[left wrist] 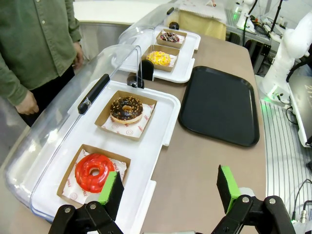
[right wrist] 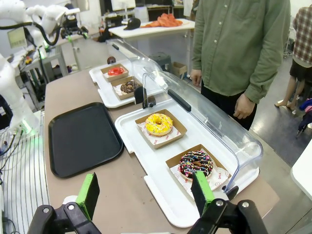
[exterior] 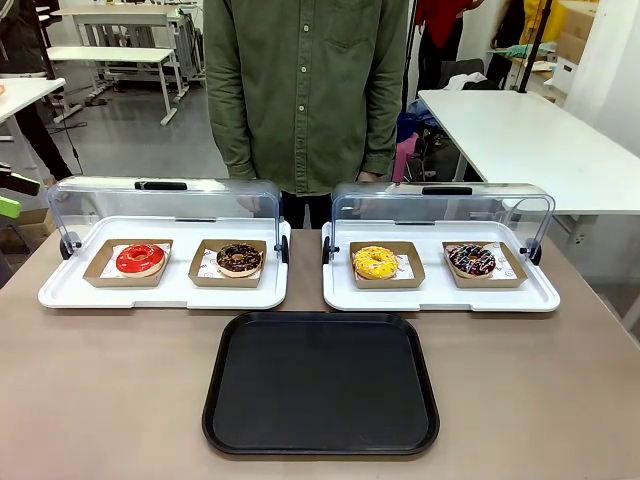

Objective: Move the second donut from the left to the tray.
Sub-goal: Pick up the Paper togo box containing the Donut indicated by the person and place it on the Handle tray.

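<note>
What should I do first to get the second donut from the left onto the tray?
Probably advance the open left hand toward the chocolate donut with golden sprinkles and line it up over its cardboard holder. That hand holds nothing and hangs short of the donut, the clear lid is raised off it, and the black tray lies close beside.

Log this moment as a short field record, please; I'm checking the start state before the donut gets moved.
target: chocolate donut with golden sprinkles, in its cardboard holder on the left white display tray, beside the red donut
destination: black tray, donut not yet on it
lids: clear lids raised on both displays
left pincer: open, holding nothing
right pincer: open, holding nothing
person: standing at the far side
</note>
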Controlling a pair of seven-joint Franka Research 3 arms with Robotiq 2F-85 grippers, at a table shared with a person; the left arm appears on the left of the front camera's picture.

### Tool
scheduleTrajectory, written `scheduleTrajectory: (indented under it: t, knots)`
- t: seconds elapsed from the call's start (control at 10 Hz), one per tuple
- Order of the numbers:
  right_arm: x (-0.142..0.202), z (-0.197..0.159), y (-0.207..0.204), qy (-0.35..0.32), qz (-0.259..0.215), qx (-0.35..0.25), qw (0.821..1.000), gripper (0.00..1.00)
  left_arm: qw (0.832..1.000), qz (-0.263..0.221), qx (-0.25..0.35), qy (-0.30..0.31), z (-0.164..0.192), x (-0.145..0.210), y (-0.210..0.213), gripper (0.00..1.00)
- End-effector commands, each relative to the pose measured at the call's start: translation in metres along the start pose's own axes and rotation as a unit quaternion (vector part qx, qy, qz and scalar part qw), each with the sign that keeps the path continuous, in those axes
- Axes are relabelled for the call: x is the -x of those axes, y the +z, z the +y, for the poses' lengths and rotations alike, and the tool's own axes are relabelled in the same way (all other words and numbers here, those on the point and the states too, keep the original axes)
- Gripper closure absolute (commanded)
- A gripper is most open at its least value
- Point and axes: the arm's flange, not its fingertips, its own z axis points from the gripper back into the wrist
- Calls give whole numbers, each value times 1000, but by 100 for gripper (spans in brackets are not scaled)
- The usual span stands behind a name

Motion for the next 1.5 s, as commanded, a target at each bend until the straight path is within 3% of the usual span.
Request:
scheduleTrajectory:
  t: [0.0, 1.4]
  knots:
    - [-2, -3, 0, 13, -13, 1, 1000, 0, 1000, -2, 0, -1, 0, 0, 0, 0]
    - [-2, -3, 0, 13, -13, 1, 1000, 0, 1000, -2, 0, -1, 0, 0, 0, 0]
